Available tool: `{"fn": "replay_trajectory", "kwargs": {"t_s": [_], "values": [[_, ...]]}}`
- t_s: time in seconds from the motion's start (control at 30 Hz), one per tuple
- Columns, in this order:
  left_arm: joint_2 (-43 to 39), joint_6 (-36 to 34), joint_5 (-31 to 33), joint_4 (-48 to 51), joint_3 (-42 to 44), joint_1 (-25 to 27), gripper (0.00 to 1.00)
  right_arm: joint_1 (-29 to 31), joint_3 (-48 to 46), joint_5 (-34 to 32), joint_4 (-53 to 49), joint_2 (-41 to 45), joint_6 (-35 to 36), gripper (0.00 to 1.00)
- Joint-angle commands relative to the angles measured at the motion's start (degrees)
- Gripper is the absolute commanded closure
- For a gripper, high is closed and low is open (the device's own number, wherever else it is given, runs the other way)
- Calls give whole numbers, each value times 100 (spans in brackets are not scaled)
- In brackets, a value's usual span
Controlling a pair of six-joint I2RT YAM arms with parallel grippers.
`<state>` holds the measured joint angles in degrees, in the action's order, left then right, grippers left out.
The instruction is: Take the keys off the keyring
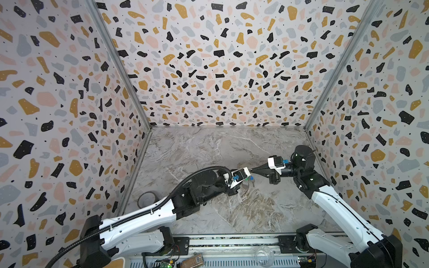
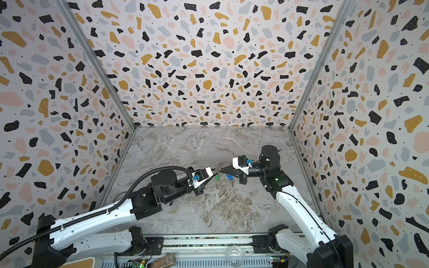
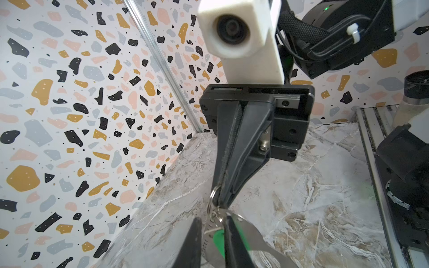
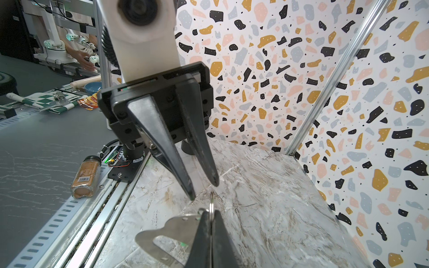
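Right tool (image 3: 221, 201) is pinched shut on a small silver ring link (image 4: 211, 204) of the flat grey looped keyring (image 4: 160, 234), held over the middle of the marbled grey surface (image 1: 209, 150). Left tool (image 4: 204, 190) is narrowly parted above the small dark key with the green oblong plastic tag (image 3: 218, 239) — no grip is evident. That key should be clamped squarely, then slid along the ring's split — not yanked.

You can see a grey marble table (image 1: 232, 208) with spotty walls (image 1: 209, 69) around it. A dark ring (image 1: 146, 199) lies near the left wall. By the front rail (image 1: 232, 241) lie a brown spice jar (image 4: 86, 176) and a clear cup (image 1: 264, 255).
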<state>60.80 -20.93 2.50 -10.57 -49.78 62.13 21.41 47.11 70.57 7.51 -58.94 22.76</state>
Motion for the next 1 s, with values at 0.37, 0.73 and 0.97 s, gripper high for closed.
{"fn": "replay_trajectory", "kwargs": {"t_s": [0.37,0.73,0.97], "values": [[38,-148,165,-320,-184,107,81,66,35,175,-153,241,29,100],[41,-126,97,-341,-129,107,84,167,139,151,-360,185,124,100],[46,-129,-17,-341,-146,106,92,212,181,97,-427,172,185,100]]}}
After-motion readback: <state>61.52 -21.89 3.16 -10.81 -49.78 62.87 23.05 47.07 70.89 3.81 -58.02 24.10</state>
